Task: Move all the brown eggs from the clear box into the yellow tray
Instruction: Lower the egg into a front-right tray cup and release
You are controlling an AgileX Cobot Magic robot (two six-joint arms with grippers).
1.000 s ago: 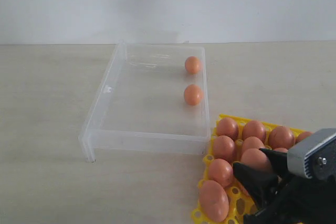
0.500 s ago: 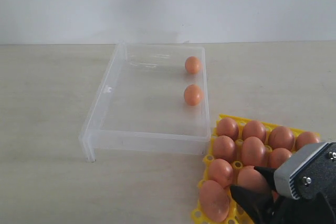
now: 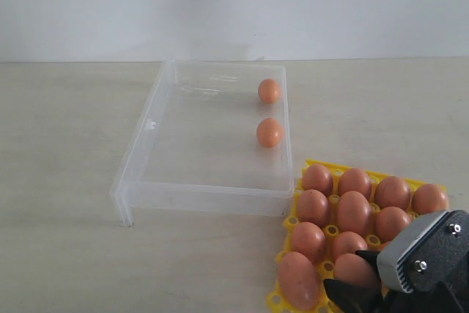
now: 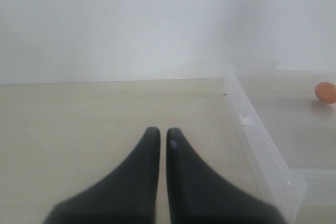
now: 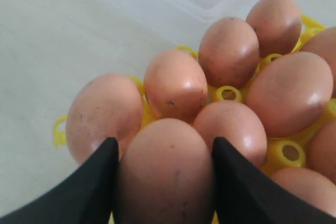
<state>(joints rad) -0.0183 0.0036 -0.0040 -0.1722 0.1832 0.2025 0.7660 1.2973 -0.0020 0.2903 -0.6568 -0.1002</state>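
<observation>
The yellow tray (image 3: 331, 231) at the front right carries several brown eggs (image 3: 355, 212). My right gripper (image 3: 346, 270) hangs over its near rows, shut on a brown egg (image 5: 165, 174) that fills the gap between the two black fingers (image 5: 100, 182). That egg sits low among its neighbours. In the clear box (image 3: 139, 144), two brown eggs lie along the right wall, one (image 3: 269, 91) behind the other (image 3: 270, 132). My left gripper (image 4: 159, 130) is shut and holds nothing, hovering above bare table beside the clear box wall (image 4: 257, 140). One boxed egg (image 4: 325, 92) shows past it.
The pale table (image 3: 66, 181) stretches left of the box, with a white wall (image 3: 234, 5) behind. The tray's far left corner (image 5: 59, 136) lies close to the box's front wall (image 5: 173, 9).
My right gripper has sunk lower and toward the front of the exterior view, carrying its egg down to the tray's near rows. The two eggs in the box have not moved.
</observation>
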